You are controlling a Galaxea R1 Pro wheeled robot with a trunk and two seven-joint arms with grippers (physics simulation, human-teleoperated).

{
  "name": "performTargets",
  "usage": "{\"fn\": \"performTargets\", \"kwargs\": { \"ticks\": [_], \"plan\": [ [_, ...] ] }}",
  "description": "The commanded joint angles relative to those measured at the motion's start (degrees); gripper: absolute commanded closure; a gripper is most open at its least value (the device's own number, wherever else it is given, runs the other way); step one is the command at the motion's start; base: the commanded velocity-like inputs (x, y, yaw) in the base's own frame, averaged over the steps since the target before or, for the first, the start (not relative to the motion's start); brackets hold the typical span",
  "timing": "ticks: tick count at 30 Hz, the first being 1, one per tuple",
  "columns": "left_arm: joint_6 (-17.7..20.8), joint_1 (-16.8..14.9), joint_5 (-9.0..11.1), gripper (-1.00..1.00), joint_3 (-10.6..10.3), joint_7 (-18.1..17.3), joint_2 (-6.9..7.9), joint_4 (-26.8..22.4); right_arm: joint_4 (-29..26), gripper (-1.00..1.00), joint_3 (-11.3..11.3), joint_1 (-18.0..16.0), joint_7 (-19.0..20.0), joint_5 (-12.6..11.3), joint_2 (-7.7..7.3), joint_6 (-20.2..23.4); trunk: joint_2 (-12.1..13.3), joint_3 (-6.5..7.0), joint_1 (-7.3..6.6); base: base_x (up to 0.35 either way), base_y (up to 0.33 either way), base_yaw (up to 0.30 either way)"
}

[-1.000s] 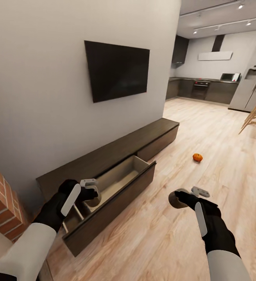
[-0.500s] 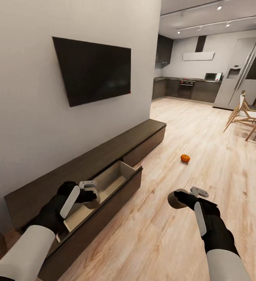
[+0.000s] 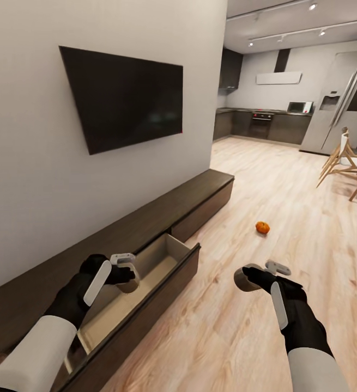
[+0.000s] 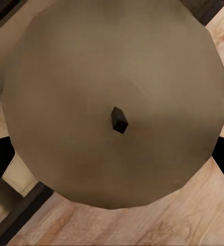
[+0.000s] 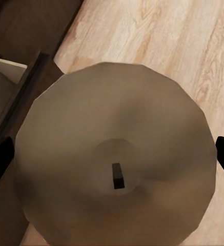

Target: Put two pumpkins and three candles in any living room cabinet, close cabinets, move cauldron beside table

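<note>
My left gripper [image 3: 125,271] is shut on a grey-brown candle [image 3: 129,282] and holds it over the open drawer [image 3: 145,275] of the long dark-brown cabinet [image 3: 162,209]. That candle's flat top with its black wick [image 4: 119,119] sits close up in the left wrist view. Over the wood floor, my right gripper [image 3: 260,272] is shut on a second candle [image 3: 244,277], seen close up in the right wrist view [image 5: 117,177]. A small orange pumpkin [image 3: 262,227] lies on the floor to the right of the cabinet.
A black TV [image 3: 125,98] hangs on the white wall above the cabinet. Wooden chairs [image 3: 344,163] stand at the far right. A kitchen with dark units and a fridge [image 3: 342,103] lies in the background. Open floor stretches to the right of the cabinet.
The head view has swung right, so the brick fireplace has left the picture. Both grippers hold their candles in the same pose; the left one now hangs over the drawer's middle.
</note>
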Motion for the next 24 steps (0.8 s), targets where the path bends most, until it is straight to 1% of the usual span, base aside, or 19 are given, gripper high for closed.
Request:
{"fn": "performTargets", "kwargs": {
  "ticks": [1, 6, 8, 13, 19, 24],
  "plan": [
    [-0.01, 0.00, 0.00, 1.00, 0.00, -0.01, 0.00, 0.00, -0.01, 1.00, 0.00, 0.00, 0.02, -0.08, 0.00, 0.00, 0.00, 0.00, 0.00, 0.330, 0.000, 0.000],
    [-0.01, 0.00, 0.02, 1.00, 0.00, -0.01, 0.00, 0.00, 0.02, 1.00, 0.00, 0.00, 0.02, -0.08, 0.00, -0.06, 0.00, 0.00, 0.00, 0.330, 0.000, 0.003],
    [-0.01, 0.00, 0.01, 1.00, 0.00, -0.01, 0.00, 0.00, 0.05, 1.00, 0.00, 0.00, 0.02, -0.08, 0.00, -0.08, 0.00, 0.00, 0.00, 0.330, -0.050, 0.136],
    [-0.01, 0.00, -0.01, 1.00, 0.00, -0.01, 0.00, 0.00, 0.05, 1.00, 0.00, 0.00, 0.02, -0.08, 0.00, -0.09, 0.00, 0.00, 0.00, 0.304, -0.158, 0.257],
    [-0.01, 0.00, -0.01, 1.00, 0.00, -0.01, 0.00, 0.00, 0.02, 1.00, 0.00, 0.00, 0.02, -0.08, 0.00, -0.09, 0.00, 0.00, 0.00, 0.266, -0.226, 0.285],
    [-0.01, 0.00, -0.01, 1.00, -0.01, -0.01, 0.00, -0.05, 0.05, 1.00, 0.00, 0.00, 0.02, -0.08, 0.00, -0.09, 0.00, 0.00, 0.00, 0.215, -0.194, 0.286]
  ]
}}
